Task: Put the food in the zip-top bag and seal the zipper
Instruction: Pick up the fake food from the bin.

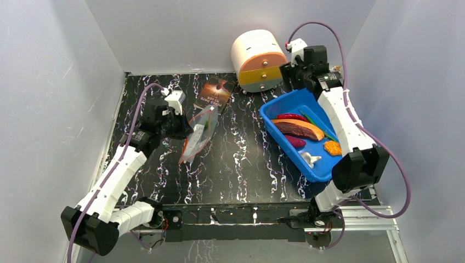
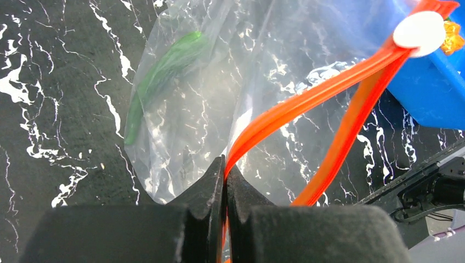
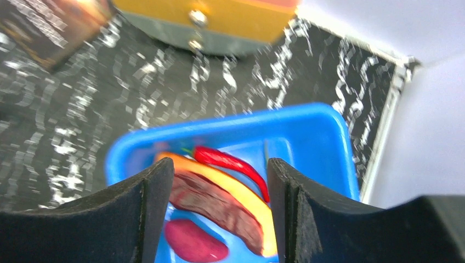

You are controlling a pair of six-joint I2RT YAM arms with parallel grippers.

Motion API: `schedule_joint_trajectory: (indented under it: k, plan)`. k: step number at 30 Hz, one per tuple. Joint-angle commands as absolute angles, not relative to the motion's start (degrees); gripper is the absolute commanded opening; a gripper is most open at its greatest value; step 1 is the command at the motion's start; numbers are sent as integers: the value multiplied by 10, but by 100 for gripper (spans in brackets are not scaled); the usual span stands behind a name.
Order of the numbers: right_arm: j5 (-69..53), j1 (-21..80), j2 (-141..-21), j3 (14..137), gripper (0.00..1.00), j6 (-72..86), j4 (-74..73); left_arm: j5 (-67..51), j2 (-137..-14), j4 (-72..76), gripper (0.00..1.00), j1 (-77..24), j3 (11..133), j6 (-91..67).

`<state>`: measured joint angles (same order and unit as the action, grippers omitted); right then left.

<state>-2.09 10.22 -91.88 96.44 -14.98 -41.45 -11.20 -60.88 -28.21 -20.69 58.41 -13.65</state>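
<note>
The left gripper is pinched tight on the thin red-orange plastic zipper strip of the clear, crinkled zip-top bag. In the left wrist view the bag spreads away from the fingertips toward twelve o'clock, and its two strips are parted. A thin green stick lies inside it at eleven o'clock.

The right gripper, jaws apart and empty, hangs over the glossy blue plastic tray. In the top view the tray sits at three o'clock from the bag. It holds a smooth orange-brown curved slice, a shiny red chili, a rounded magenta piece, a knobbly white lump and small orange bits.
</note>
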Motion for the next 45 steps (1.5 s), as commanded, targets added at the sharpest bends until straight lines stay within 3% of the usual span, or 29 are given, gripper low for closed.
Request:
schedule_joint_trajectory:
  k: [1,8,17,24,45]
  plan:
    - [-10,76,-926,961,65,-227,-455,-131,-590,-241,0,-206,561,-135]
    - [50,15,-966,913,68,-250,-500,-91,-566,-195,0,-206,494,-141]
    - [95,5,-1002,804,71,-289,-504,-91,-549,-176,0,-206,472,-129]
    - [124,4,-1027,786,72,-292,-475,-82,-540,-179,0,-206,468,-123]
    - [-54,-55,-1143,833,68,-308,-480,-66,-536,-183,0,-206,469,-118]
